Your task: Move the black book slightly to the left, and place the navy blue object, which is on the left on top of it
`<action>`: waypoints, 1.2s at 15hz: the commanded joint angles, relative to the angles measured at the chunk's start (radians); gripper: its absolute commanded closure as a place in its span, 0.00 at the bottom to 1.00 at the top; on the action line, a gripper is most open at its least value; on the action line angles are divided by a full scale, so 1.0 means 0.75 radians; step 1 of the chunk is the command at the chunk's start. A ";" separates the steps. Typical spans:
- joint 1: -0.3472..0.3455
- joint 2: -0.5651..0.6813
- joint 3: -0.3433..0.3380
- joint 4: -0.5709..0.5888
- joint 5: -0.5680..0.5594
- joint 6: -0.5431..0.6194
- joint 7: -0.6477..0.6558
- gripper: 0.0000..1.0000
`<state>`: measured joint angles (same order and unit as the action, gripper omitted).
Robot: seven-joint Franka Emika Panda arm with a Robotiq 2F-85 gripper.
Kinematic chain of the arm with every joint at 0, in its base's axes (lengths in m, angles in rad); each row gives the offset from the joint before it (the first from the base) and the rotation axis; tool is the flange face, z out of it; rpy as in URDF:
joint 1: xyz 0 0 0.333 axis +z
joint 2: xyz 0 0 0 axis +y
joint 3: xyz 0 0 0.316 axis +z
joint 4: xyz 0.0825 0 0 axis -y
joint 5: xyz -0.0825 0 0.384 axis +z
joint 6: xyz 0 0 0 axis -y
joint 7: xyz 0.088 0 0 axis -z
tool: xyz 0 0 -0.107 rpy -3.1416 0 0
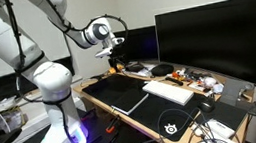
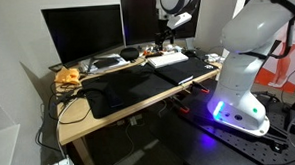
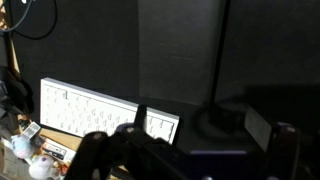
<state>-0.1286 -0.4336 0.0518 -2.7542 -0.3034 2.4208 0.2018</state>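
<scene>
The black book (image 1: 118, 91) lies flat on the near end of the desk, its pale edge showing; in an exterior view the black book (image 2: 193, 69) is next to the robot base. My gripper (image 1: 114, 46) hangs in the air above the back of the desk, well clear of the book, and shows in both exterior views (image 2: 168, 34). In the wrist view the gripper (image 3: 190, 152) is open, fingers wide apart with nothing between them. I cannot pick out the navy blue object for sure; the flat black mat lies under the gripper.
A white keyboard (image 1: 168, 91) (image 3: 100, 110) rests on the long black desk mat (image 2: 133, 90). A large monitor (image 1: 219, 33) stands behind it, its stand base (image 3: 225, 120) on the desk. Small clutter (image 2: 67, 78) and cables crowd the far desk end.
</scene>
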 commanded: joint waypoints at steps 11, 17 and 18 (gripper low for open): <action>-0.078 0.123 0.211 -0.026 -0.292 0.033 0.458 0.00; -0.067 0.317 0.191 0.007 -0.539 0.000 0.756 0.00; -0.057 0.359 0.173 0.019 -0.571 0.004 0.781 0.00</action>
<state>-0.1752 -0.2496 0.2064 -2.7715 -0.6628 2.4232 0.7186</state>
